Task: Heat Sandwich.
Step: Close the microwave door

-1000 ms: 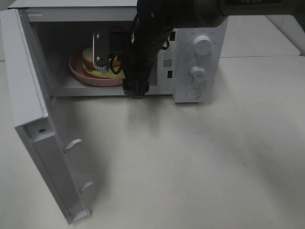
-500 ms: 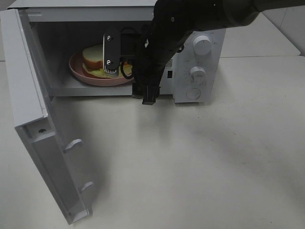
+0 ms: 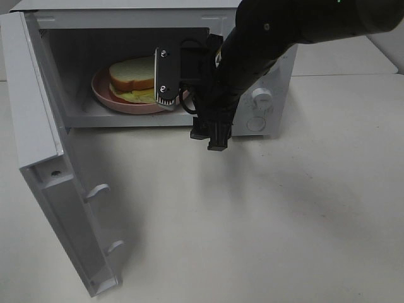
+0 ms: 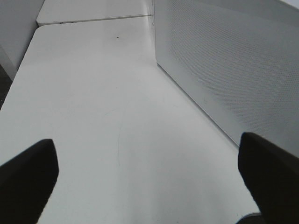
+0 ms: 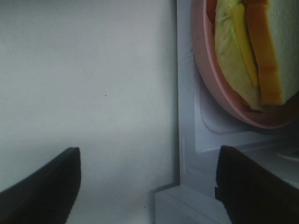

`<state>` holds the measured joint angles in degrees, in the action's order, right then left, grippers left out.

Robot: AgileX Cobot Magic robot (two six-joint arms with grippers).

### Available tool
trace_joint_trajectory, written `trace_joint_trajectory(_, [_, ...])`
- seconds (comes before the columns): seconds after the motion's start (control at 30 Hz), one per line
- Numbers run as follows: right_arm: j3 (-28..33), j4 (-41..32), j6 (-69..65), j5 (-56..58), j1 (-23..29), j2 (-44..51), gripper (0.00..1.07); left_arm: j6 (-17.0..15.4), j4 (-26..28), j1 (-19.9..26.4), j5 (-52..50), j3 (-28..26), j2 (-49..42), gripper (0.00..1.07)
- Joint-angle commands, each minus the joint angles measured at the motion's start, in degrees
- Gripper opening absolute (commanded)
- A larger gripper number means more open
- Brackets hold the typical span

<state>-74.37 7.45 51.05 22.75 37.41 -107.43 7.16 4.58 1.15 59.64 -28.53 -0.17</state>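
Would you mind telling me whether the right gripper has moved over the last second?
Yes. The right gripper has backed out of the microwave, shifting right and toward the camera, away from the sandwich.

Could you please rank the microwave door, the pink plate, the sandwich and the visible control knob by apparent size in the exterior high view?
1. microwave door: largest, though it is also nearest the camera.
2. pink plate: partly hidden.
3. sandwich: lying on the plate.
4. control knob: smallest.
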Motion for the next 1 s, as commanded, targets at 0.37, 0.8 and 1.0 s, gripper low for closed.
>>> trace_joint_trajectory(0.37, [9.00, -0.63, -4.01, -1.03, 0.00, 8.77, 0.76, -0.46, 0.17, 0.06, -0.23, 0.11, -1.55, 1.00])
trace_joint_trajectory(0.8, [17.59, -0.63, -16.84, -0.74, 0.00, 17.48, 0.76, -0.46, 0.17, 0.06, -0.23, 0.11, -1.55, 1.00])
trace_joint_trajectory(1.0, [22.06, -0.63, -21.77, 0.63, 0.00, 22.86, 0.76, -0.46, 0.17, 0.06, -0.23, 0.11, -1.55, 1.00])
